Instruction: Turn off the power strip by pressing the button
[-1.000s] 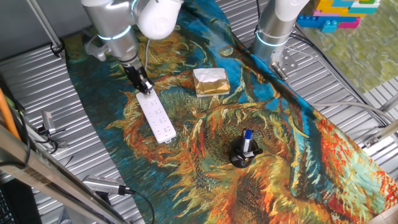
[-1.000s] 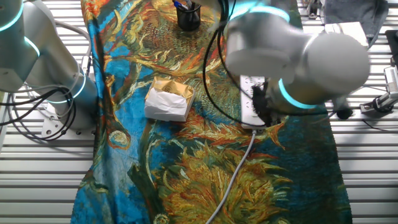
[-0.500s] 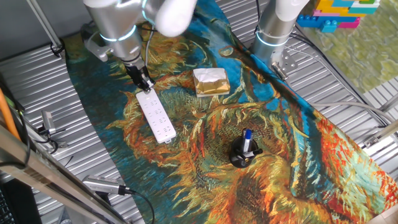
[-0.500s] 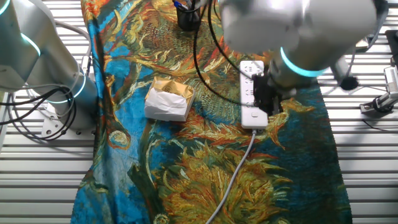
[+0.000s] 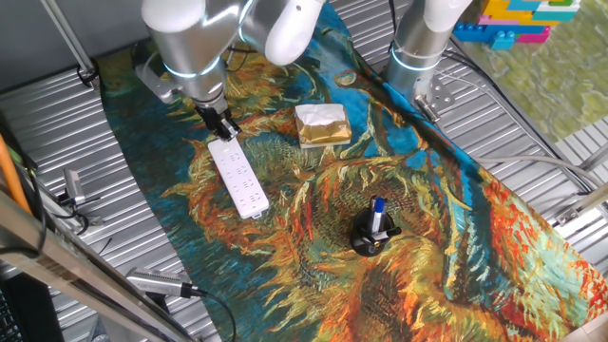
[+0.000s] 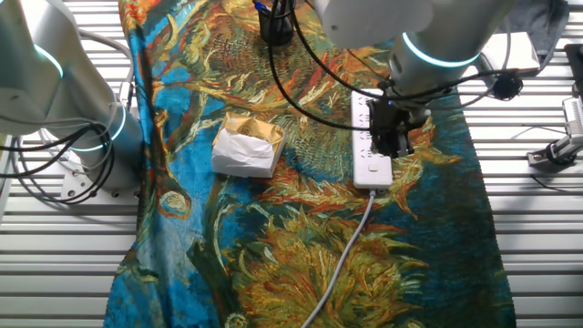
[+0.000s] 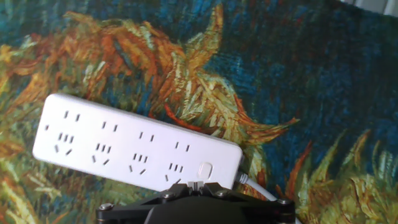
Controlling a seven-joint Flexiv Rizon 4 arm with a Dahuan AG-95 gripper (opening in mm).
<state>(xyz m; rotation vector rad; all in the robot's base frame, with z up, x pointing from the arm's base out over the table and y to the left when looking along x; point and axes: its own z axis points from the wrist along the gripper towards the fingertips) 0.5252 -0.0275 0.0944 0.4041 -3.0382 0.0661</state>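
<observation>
The white power strip (image 5: 238, 177) lies flat on the painted cloth. It also shows in the other fixed view (image 6: 371, 138) and in the hand view (image 7: 134, 149). Its oval button (image 7: 205, 169) sits at the cord end. My gripper (image 5: 225, 132) hangs over that cord end, a little above the strip, and it also shows in the other fixed view (image 6: 393, 148). In the hand view my gripper (image 7: 196, 184) is shut and empty, with its tips together just beside the button.
A gold foil-wrapped block (image 5: 323, 124) lies right of the strip. A black holder with a blue pen (image 5: 373, 233) stands further along the cloth. A second arm's base (image 5: 418, 47) stands at the back. The strip's grey cord (image 6: 339, 269) trails across the cloth.
My arm has risen and drawn back a little from the strip's cord end. The strip has not moved.
</observation>
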